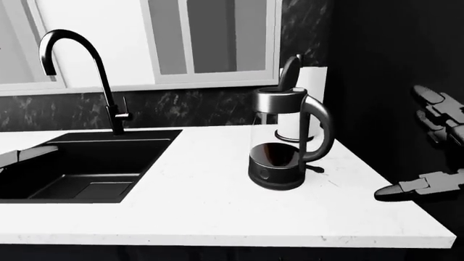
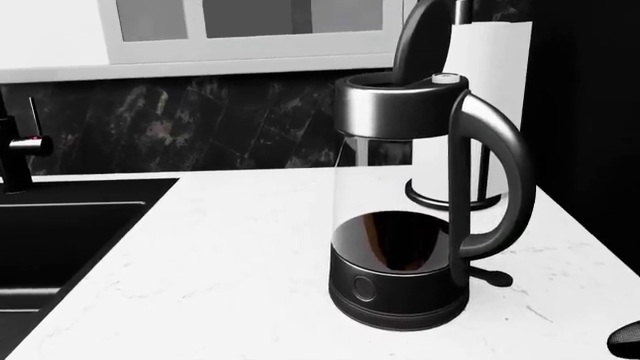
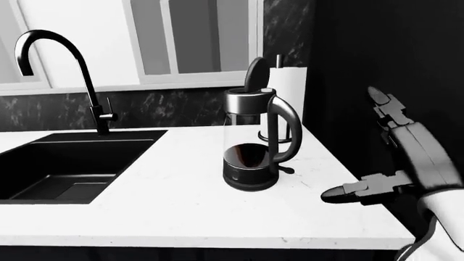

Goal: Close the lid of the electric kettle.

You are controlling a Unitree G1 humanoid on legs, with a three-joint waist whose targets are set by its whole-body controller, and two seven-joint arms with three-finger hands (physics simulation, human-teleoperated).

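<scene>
The electric kettle (image 1: 284, 142) stands on the white counter (image 1: 210, 206), right of the sink. It has a glass body, a dark base with dark liquid, and a handle that points right. Its lid (image 1: 290, 70) stands upright, open, above the metal rim; the head view shows it close up (image 2: 418, 37). My right hand (image 3: 359, 147) hovers right of the kettle, off the counter's right edge, apart from it, with its fingers (image 3: 388, 109) spread open and empty. A grey part that may be my left hand (image 1: 25, 154) shows at the left edge over the sink; its fingers are hidden.
A black sink (image 1: 94, 168) with a tall curved faucet (image 1: 80, 70) fills the left. A paper towel roll (image 3: 288, 98) on a stand is just behind the kettle. A dark wall (image 3: 363, 54) rises on the right. A window (image 1: 210, 38) is above.
</scene>
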